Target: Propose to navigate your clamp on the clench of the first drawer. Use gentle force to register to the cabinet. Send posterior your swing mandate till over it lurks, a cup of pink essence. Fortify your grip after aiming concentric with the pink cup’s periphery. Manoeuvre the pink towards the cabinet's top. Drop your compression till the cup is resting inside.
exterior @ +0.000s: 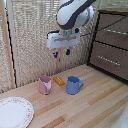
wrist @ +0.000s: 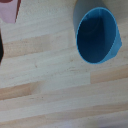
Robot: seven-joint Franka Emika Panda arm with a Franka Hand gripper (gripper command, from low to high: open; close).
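The white plate (exterior: 14,112) sits closest to the lens, down at the exterior view's left corner, and I leave it be. Now by size. The wooden table (exterior: 95,102) spreads under everything. The cabinet (exterior: 111,42) stands at the exterior view's right, and its first drawer (exterior: 112,23) looks pulled a little forward of the front below, though from this angle I can't be sure; the clench (exterior: 111,15) is just a thin pale line to me. My own clamp (exterior: 61,52) hangs high above the table, blue tips pointing down, fingers spread with clear daylight between them and nothing in them.

Then the smaller things. The blue mug (exterior: 74,85) sits at the upper right of my wrist view, mouth up, so I judge I'm hovering more over it than over my target. The pink cup (exterior: 45,85) stands upright well below me, toward the exterior view's left, with a small yellow block (exterior: 59,80) between the two mugs; at the wrist only a pink corner (wrist: 10,10) of it shows.

So I judge the step in hand is centring over the pink cup. To do it well: slide across until that pink rim is what sits centred in the wrist view, keep the fingers apart, straddle the wall, and descend clear of the blue mug.
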